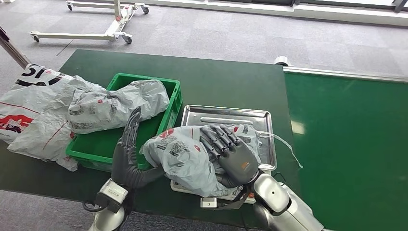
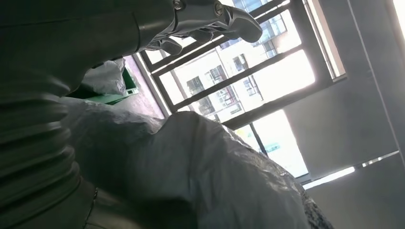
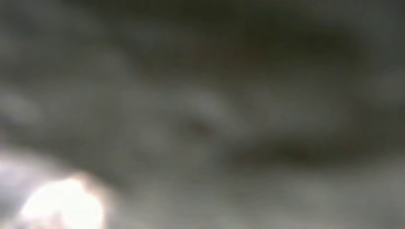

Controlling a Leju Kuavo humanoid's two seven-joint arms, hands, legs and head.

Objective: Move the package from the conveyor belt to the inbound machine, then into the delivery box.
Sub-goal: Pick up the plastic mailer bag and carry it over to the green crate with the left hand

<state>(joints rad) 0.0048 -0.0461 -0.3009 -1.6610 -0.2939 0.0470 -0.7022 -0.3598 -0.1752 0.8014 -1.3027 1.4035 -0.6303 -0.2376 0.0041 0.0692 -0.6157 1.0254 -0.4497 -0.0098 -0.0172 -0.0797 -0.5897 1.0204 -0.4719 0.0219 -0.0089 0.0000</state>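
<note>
Dark green table (image 1: pixel 226 82) fills the centre of the head view, with the brighter green conveyor belt (image 1: pixel 346 139) butting against it on the right. Loose heap of grey and white mailer bags (image 1: pixel 36 113) sits at the table's left edge. Green delivery box (image 1: pixel 103 149) stands just beside the heap; one grey bag (image 1: pixel 118 103) already lies in it, draped over the far end. Steel tray (image 1: pixel 226 115), taken to be the inbound machine's platform, sits between box and belt. The package (image 1: pixel 185 156), a crumpled grey poly bag, rests on the tray's near end and overhangs its left edge toward the box. Right hand (image 1: pixel 231 151) lies flat on top of the package, fingers extended and close together, pressing down, not wrapped round anything. Left hand (image 1: pixel 129 154) stands upright against the package's left side, fingers straight and slightly apart, thumb reaching under the bag's edge; left wrist view shows the bag (image 2: pixel 191 167) close below the fingers (image 2: pixel 215 19). Right wrist view is blurred, unreadable. Judgement: package lies under the flat right hand with the left hand open beside it, not gripped, with the transfer into the box not yet done. Risks: slick film slipping out if the press is uneven; soft bag sagging and catching the box's near wall; thin white strip (image 1: pixel 284 142) trailing off the tray could snag.
</note>
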